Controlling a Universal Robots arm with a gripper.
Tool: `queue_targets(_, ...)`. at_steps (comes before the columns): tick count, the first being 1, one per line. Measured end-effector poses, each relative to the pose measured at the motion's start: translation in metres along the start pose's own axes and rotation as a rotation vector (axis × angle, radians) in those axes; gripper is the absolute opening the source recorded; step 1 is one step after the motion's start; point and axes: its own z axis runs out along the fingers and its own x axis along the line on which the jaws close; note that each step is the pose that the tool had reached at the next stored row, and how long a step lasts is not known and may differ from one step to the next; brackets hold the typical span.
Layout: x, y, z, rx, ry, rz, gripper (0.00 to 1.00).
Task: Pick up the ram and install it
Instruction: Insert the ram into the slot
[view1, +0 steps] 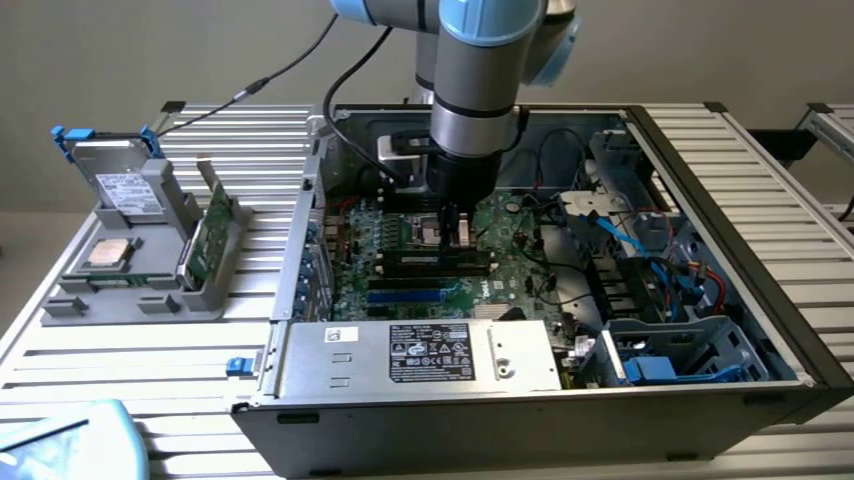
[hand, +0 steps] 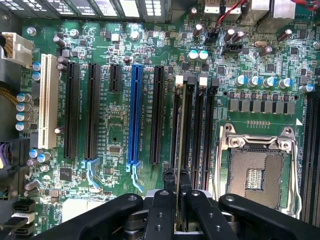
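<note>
Gripper (hand: 177, 195): clamped on the ram, one finger on each face.
Ram (hand: 178, 135): edge-on over a memory slot (hand: 186, 125), beside the socket (hand: 255, 170), mid-board in the case (view1: 534, 440).
Seating: cannot tell if home.
Technique: likely best held upright and parallel to the slot, pressed straight down and evenly; a tilt could jam it.

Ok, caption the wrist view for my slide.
Gripper holding the ram edge-on, lined up along a black memory slot beside the empty processor socket.

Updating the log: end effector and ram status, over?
End effector shut on ram. Ram edge-on, lined along the memory slots. Neighbouring slots empty.
</note>
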Motion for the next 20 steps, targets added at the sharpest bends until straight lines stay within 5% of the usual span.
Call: queue_targets(20, -0.0002, 0.0024, 0.0015, 0.0109, 0.0005, 0.0, 0.14)
